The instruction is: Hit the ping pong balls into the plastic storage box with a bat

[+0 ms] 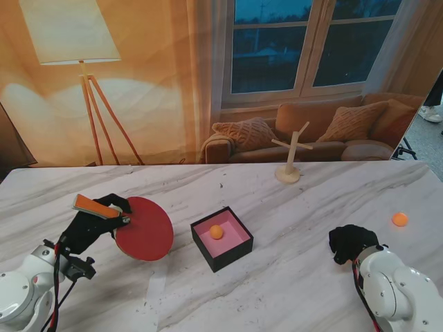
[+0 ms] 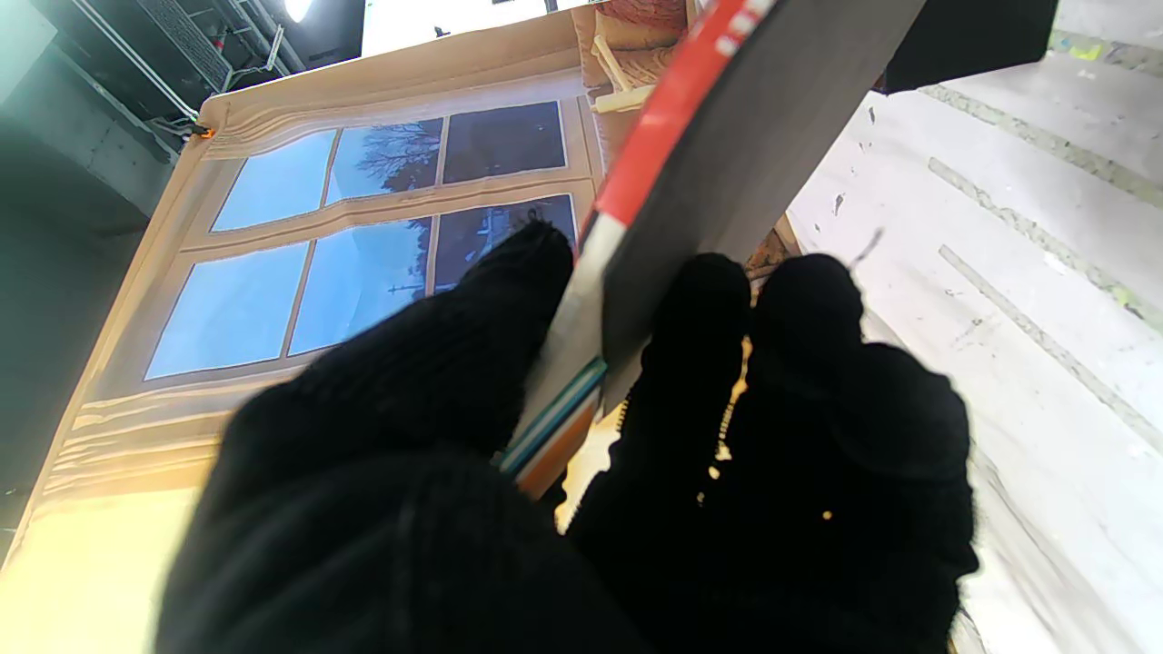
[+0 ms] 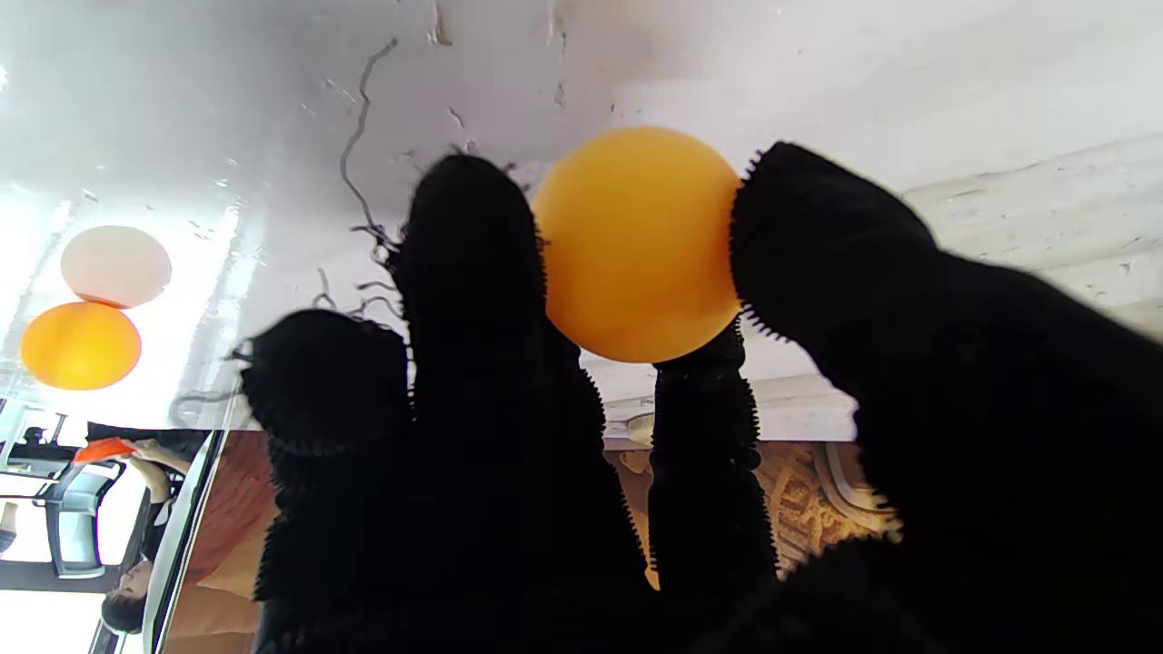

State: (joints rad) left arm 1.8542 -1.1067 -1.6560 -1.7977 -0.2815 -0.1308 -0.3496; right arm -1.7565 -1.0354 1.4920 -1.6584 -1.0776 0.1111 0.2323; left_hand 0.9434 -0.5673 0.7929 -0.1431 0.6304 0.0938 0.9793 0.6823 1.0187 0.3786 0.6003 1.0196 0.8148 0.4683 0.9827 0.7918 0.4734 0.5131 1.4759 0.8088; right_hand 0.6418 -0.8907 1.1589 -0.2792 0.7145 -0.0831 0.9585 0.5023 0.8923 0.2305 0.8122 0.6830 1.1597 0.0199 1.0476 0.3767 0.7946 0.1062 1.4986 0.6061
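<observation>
My left hand [image 1: 97,223] is shut on the bat's orange handle [image 1: 93,205]. The red bat [image 1: 145,229] is tilted well above the table, left of the box. In the left wrist view the gloved hand [image 2: 591,472] clamps the bat [image 2: 718,127] edge-on. The black storage box [image 1: 239,250] has a pink floor, and one orange ball [image 1: 217,232] lies in it. My right hand [image 1: 351,242] sits at the right, fingers curled. The right wrist view shows the hand [image 3: 509,472] pinching an orange ball [image 3: 636,241] against the table. A loose ball [image 1: 400,219] [image 3: 80,345] lies farther right.
A small wooden branch stand [image 1: 291,158] stands at the table's far edge behind the box. The marble table [image 1: 297,207] ends against a printed living-room backdrop.
</observation>
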